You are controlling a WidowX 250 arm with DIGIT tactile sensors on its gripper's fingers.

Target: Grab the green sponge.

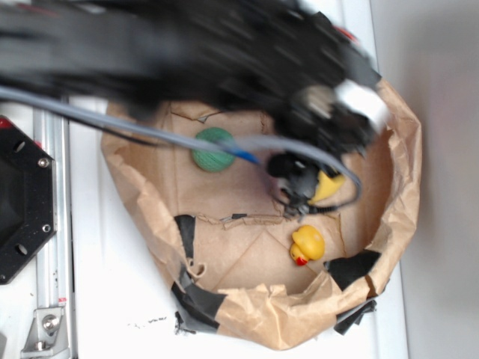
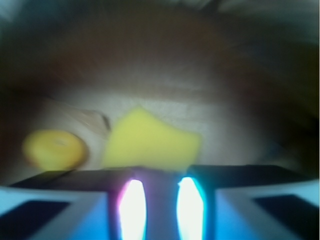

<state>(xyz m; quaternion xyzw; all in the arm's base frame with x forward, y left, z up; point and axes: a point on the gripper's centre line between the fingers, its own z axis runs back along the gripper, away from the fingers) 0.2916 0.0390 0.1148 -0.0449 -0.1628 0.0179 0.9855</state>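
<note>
While the exterior view is heavily blurred by arm motion, its layout is readable. A brown paper bag (image 1: 389, 217) with rolled-down walls and black tape patches lies on a white table (image 1: 112, 299). The gripper (image 1: 303, 187) is low inside the bag, right of center. The green sponge (image 1: 328, 187) shows as a yellow wedge directly at the gripper's right side, touching or overlapping the fingertips. Whether the jaws are spread or pinching the sponge cannot be told here. A yellow rubber duck (image 1: 307, 244) sits on the bag floor just below the gripper, apart from it. A round green ball (image 1: 214, 149) rests to the left, partly crossed by a grey cable (image 1: 150, 133).

Wrist view: also blurred. The sponge (image 2: 150, 142) fills the center of the frame, immediately ahead of the gripper body, with only its yellow face visible. The duck (image 2: 54, 149) lies to its left, near but separate. The jaw state cannot be determined from this view either.
</note>
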